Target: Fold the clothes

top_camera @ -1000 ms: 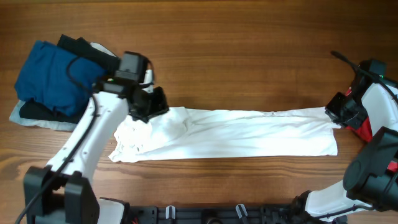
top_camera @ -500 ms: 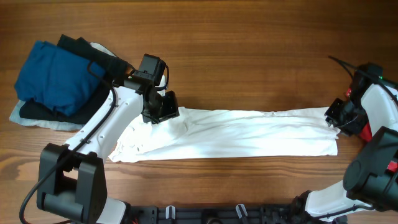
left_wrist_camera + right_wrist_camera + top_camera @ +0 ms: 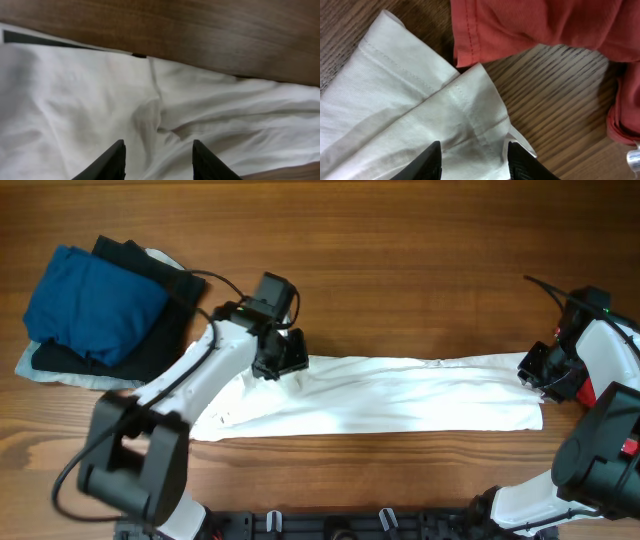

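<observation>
A white garment (image 3: 390,395) lies folded into a long horizontal strip across the table; no print shows. My left gripper (image 3: 282,360) hovers open over its upper left part, and the left wrist view shows wrinkled white fabric (image 3: 150,110) between the open fingers (image 3: 159,152). My right gripper (image 3: 535,372) is open over the strip's right end, with the hemmed white corner (image 3: 465,115) between its fingers (image 3: 472,152). A red garment (image 3: 535,25) lies just beyond that corner. Blue (image 3: 90,300) and black (image 3: 150,345) garments are stacked at the far left.
The stack at the far left rests on a pale grey cloth (image 3: 55,372). The red garment (image 3: 588,390) lies at the right edge under my right arm. Bare wooden table (image 3: 400,260) stretches behind the white strip.
My left gripper has moved right along the strip's upper edge, away from the stack, and my left arm now hides more of the strip's left end. My right gripper has shifted slightly toward me.
</observation>
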`<control>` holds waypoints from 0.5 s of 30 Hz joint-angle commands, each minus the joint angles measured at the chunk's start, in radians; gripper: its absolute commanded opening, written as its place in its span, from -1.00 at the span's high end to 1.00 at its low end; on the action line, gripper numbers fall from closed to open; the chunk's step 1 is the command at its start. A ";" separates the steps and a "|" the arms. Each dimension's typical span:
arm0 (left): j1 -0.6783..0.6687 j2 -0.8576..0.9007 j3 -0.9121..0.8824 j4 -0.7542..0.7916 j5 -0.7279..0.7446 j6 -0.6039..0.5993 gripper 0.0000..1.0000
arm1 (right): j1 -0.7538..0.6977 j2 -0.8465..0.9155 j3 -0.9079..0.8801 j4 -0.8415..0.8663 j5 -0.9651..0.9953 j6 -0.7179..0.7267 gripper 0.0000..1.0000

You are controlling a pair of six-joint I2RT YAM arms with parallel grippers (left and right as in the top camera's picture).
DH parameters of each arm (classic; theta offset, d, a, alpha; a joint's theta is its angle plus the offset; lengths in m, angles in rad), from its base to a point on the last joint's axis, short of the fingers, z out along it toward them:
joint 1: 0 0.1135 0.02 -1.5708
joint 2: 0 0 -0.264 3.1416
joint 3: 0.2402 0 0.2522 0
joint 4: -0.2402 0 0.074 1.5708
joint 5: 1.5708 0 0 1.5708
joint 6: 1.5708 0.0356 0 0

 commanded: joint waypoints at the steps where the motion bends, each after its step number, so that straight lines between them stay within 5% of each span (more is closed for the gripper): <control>1: -0.009 0.087 0.006 0.006 -0.039 -0.063 0.19 | 0.003 -0.008 -0.011 0.003 -0.021 0.001 0.14; 6: -0.009 0.126 0.006 0.033 -0.038 -0.063 0.24 | 0.003 -0.008 -0.011 0.006 -0.028 0.001 0.14; 12: -0.009 0.126 0.006 0.040 -0.038 -0.063 0.80 | 0.003 -0.008 -0.011 0.009 -0.039 0.000 0.14; 15: -0.009 0.127 0.006 0.042 -0.038 -0.063 0.92 | 0.003 -0.008 -0.011 0.009 -0.039 0.000 0.14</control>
